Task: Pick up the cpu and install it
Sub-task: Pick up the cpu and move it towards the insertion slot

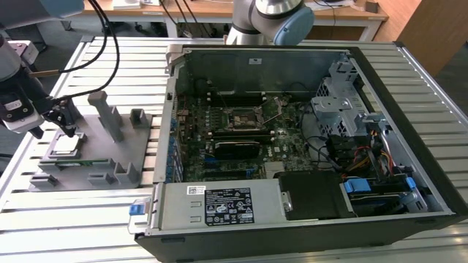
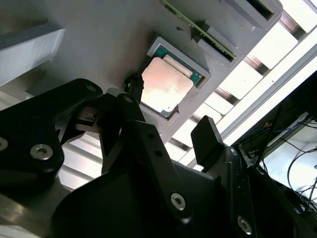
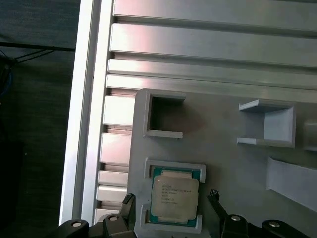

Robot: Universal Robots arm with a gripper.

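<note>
Hovering gripper (image 3: 171,196) straddling cpu (image 3: 174,198), jaws apart, its print seemingly illegible.

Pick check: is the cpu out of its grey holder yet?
No; in the first wrist view the cpu lies seated in the grey holder, the open claw straddling it.

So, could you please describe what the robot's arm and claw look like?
The arm is a silver-grey tube with a pale blue joint cap. The claw is matt black, with two angular linked fingers fastened by silver screws. Black cables lead to it in the exterior view.
</note>
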